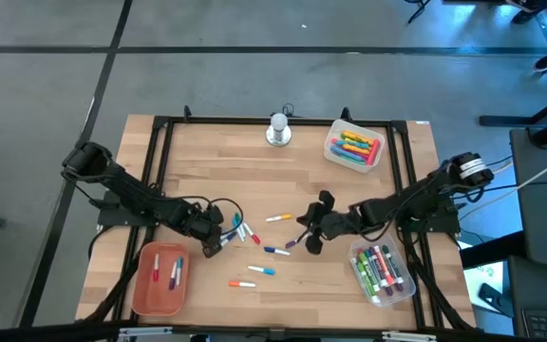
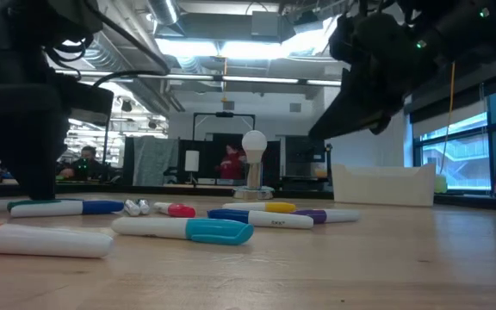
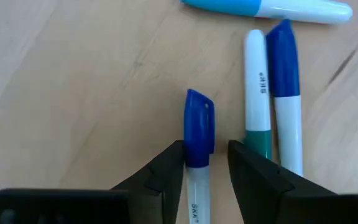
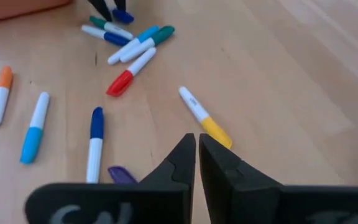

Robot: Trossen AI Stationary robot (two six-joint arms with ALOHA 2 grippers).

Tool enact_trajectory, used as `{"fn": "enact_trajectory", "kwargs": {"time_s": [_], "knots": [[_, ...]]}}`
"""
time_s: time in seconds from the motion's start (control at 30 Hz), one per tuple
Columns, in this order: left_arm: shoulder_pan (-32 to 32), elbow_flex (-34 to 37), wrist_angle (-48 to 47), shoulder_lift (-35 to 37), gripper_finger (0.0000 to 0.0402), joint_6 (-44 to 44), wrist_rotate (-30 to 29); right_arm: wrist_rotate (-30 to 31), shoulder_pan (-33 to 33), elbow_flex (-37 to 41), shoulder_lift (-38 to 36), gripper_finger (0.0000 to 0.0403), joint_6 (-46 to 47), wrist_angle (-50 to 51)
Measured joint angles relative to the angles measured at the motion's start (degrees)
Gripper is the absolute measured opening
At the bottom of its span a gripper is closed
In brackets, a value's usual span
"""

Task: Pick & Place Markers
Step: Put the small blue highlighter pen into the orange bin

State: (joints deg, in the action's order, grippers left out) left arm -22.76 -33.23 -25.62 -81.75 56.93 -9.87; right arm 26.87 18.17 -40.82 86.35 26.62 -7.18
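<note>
Wood tabletop (image 3: 73, 93), left hand (image 3: 207, 163) straddling blue-capped marker (image 3: 197, 134) — wrist view only.

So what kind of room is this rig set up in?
Probably a robotics lab or open workshop: exposed ceiling ducts and strip lights overhead, a person seated at a workstation behind, and a framed wooden table standing on bare grey floor.

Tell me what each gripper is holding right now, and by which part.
The left gripper straddles a blue-capped marker where cap meets barrel; whether it grips yet cannot be told. The right gripper is shut, holding nothing.
</note>
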Motion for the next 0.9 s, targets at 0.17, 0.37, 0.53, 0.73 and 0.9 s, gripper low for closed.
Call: {"fn": "enact_trajectory", "kwargs": {"time_s": [0.17,0.37,0.53,0.73,0.9], "knots": [[-0.1,1.2,-0.7,-0.2,0.0094,0.7,-0.5,-0.1,0.2,0.0,0.7,0.0023,0.4,0.0],[0.0,0.2,-2.5,0.0,0.0036,-0.5,-0.4,0.0,0.1,0.0,0.7,0.0023,0.2,-0.2],[-0.1,-3.8,-9.1,1.5,0.0034,-3.9,1.1,0.1,0.1,0.0,0.7,0.0023,-0.1,-0.2],[-3.1,-14.8,-24.4,2.8,0.0047,-3.1,7.7,0.2,0.1,0.0,0.7,0.0023,-0.1,-0.2],[-9.1,-22.7,-29.5,3.1,0.0040,0.6,11.8,0.4,0.1,0.0,0.7,0.0023,-0.1,-0.2]]}}
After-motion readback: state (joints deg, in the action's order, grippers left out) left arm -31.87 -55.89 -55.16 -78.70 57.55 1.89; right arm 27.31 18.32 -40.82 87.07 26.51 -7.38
